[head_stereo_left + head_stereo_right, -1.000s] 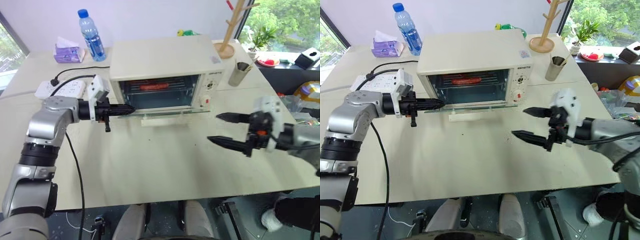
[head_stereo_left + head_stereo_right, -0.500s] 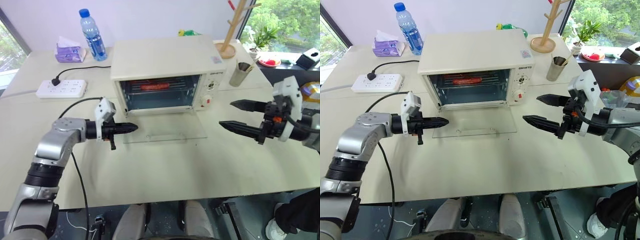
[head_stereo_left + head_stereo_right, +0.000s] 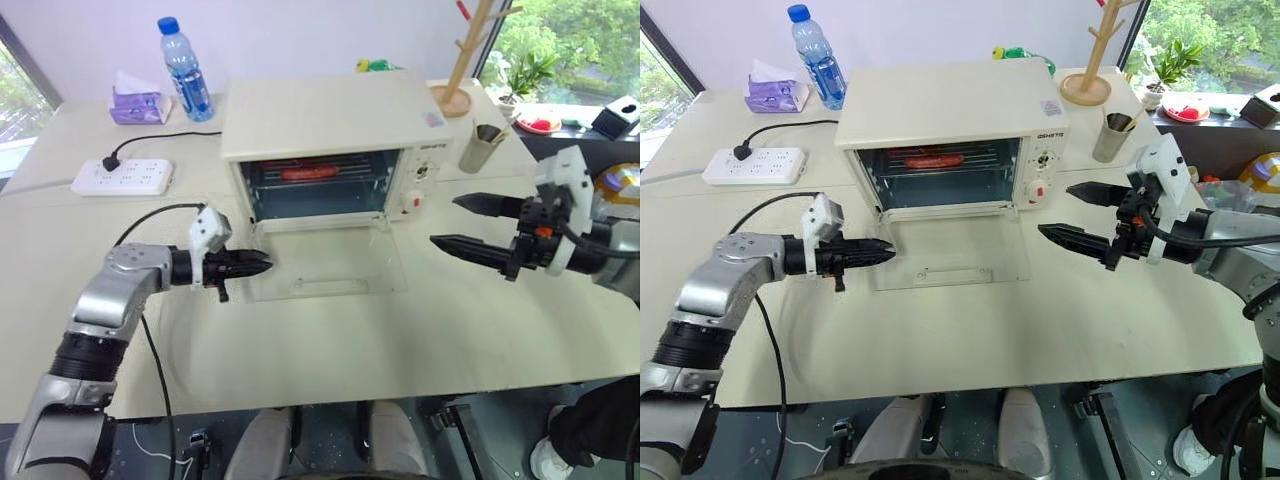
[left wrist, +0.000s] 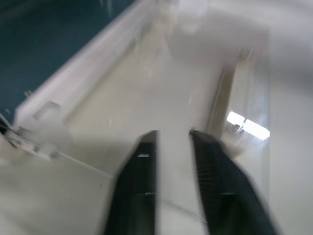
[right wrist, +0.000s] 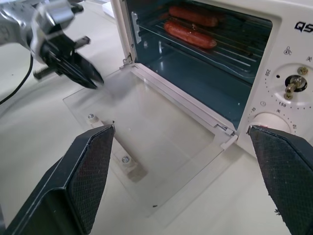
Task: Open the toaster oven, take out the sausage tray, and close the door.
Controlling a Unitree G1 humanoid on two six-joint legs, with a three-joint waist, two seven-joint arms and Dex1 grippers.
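**Operator:** Report the surface and the room.

**Unit:** The pale cream flat counter [image 3: 330,350] carries the cream-white boxy toaster oven [image 3: 330,125] near its far middle. Behind it to my left stand a clear plastic water bottle with a blue cap [image 3: 184,70] and a purple tissue pack [image 3: 137,104]; a white power strip [image 3: 124,176] with a black cable lies nearer. To my right are a wooden branched stand [image 3: 462,60] and a metal cup [image 3: 479,146]. Windows with greenery border the room at both sides.

**Operator:** Task items?

**Unit:** The clear glass door with cream-white frame and bar handle [image 3: 950,262] is folded down flat onto the counter in front of the oven. The shiny silver sausage tray with wire rack [image 5: 205,34] sits inside the cavity, on an upper level, with reddish-brown sausages on it.

**Operator:** End effectors?

**Unit:** My left end effector [image 3: 262,264] is beside the left edge of the lowered door, fingers a narrow gap apart, holding nothing. My right end effector [image 3: 458,222] hangs above the counter right of the oven, spread wide, empty.

**Operator:** View differences?

**Unit:** The right wrist view resolves two separate sausages, the dial markings and the handle's screws through the glass. The left wrist view shows the door's hinge edge close up, blurred.
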